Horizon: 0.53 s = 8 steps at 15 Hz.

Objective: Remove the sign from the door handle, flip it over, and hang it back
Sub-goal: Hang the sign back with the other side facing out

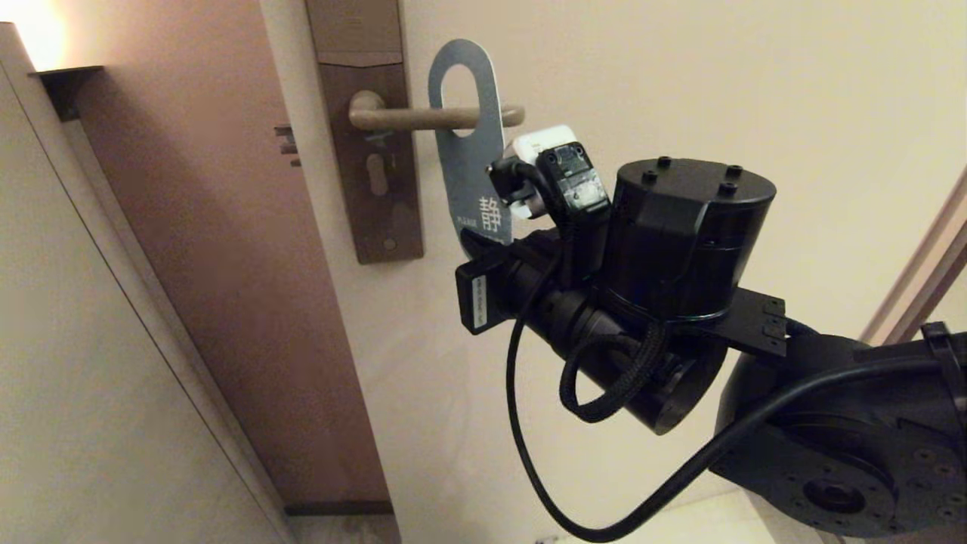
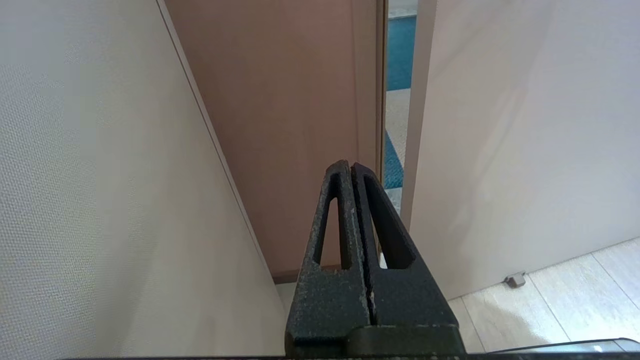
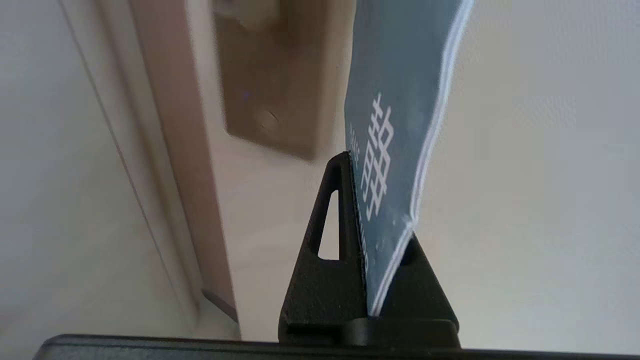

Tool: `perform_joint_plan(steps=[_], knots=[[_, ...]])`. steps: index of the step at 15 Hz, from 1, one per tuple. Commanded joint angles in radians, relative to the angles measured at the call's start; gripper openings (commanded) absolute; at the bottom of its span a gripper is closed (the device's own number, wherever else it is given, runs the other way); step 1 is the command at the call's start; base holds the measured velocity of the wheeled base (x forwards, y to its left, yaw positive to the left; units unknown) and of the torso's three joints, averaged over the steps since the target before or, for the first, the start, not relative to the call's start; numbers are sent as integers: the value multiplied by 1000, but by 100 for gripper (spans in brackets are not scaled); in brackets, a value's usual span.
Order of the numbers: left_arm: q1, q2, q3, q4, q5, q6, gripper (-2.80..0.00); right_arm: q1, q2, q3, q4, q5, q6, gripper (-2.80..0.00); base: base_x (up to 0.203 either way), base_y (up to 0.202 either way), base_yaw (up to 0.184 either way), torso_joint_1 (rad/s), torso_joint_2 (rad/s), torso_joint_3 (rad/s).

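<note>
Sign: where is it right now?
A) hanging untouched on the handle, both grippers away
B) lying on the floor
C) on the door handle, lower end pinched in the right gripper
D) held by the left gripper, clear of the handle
C: the head view shows the handle through the hole of the sign, and the right wrist view shows the right gripper closed on its lower end; the left gripper is shut and empty.

Warm dim light glows from the upper left corner of the head view, while the lock plate blurs in the right wrist view.
</note>
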State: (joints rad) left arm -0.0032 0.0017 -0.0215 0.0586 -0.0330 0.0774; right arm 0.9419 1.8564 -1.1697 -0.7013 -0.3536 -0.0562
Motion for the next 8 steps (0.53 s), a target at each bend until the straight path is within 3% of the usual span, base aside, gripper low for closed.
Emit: perform_joint_plan(steps=[1, 8], knots=[[0, 1, 0, 0, -1, 1, -280, 4, 30, -38, -4, -2, 0, -280, 0, 0, 0, 0, 0, 0], [0, 1, 0, 0, -1, 1, -280, 25, 52, -27, -45, -39, 38, -280, 0, 0, 0, 0, 0, 0]])
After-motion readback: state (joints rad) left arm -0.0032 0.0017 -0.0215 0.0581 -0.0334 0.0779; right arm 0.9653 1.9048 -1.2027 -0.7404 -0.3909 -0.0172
